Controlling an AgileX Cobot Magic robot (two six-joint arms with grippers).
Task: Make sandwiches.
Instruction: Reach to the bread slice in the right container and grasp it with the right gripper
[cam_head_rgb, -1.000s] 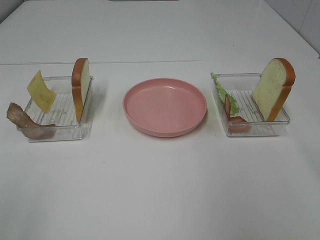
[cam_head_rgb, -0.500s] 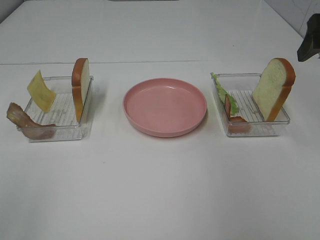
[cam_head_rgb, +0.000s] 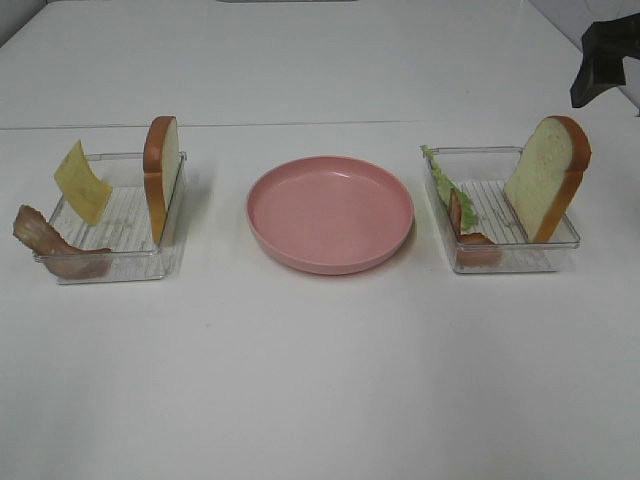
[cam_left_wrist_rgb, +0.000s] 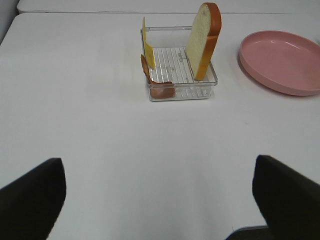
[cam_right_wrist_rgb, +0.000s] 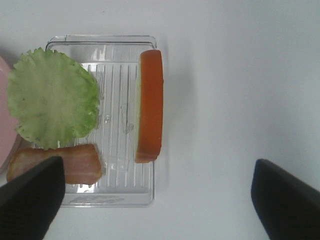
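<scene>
Since the earlier frame the right hand is brought in at the high view's far right edge, behind the right bread slice, which is stood on edge in its tray. Left wrist: left hand is held wide, empty, well short of the left bread slice. Right wrist: right hand is held wide, empty, above its slice, whose long axis is set across the finger line; this arm is judged nearer.

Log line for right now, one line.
left hand open, empty | right hand open, above right tray | bread, lettuce, bacon, cheese all in trays
</scene>
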